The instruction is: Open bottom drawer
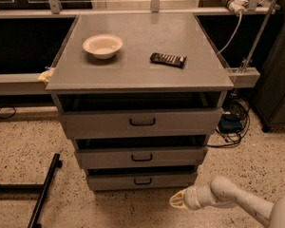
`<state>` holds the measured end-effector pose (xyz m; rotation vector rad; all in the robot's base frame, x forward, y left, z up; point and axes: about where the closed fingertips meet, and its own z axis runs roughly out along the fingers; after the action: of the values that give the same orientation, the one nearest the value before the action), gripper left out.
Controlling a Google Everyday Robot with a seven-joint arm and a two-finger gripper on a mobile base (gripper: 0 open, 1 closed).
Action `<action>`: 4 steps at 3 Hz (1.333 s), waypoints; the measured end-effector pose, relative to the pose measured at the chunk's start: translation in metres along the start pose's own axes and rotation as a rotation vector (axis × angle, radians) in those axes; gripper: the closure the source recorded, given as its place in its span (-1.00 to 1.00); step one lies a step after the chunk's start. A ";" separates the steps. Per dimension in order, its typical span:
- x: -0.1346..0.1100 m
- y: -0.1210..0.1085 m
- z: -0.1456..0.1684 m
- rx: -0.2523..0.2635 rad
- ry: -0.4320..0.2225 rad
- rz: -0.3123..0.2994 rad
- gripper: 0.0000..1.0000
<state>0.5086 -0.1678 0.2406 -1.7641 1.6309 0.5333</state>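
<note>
The bottom drawer (142,180) is the narrowest grey front of three in the cabinet, with a small black bar handle (143,180). It stands pushed in, like the middle drawer (141,157) and the top drawer (141,122) above it. My gripper (177,201) is low near the floor, just below the right part of the bottom drawer, pointing left. It is apart from the handle and holds nothing that I can see.
On the cabinet top (133,75) sit a white bowl (102,45) and a black remote-like object (168,59). A black bar (43,191) lies on the speckled floor at the left. Cables (232,122) lie at the right, beside a dark cabinet.
</note>
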 end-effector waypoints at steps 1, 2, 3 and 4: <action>0.003 -0.017 0.003 0.041 0.011 -0.061 0.18; 0.006 -0.033 0.004 0.067 0.035 -0.102 -0.32; 0.013 -0.042 0.006 0.081 0.053 -0.117 -0.76; 0.025 -0.047 0.009 0.091 0.068 -0.116 -1.00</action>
<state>0.5598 -0.1790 0.2260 -1.8137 1.5617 0.3428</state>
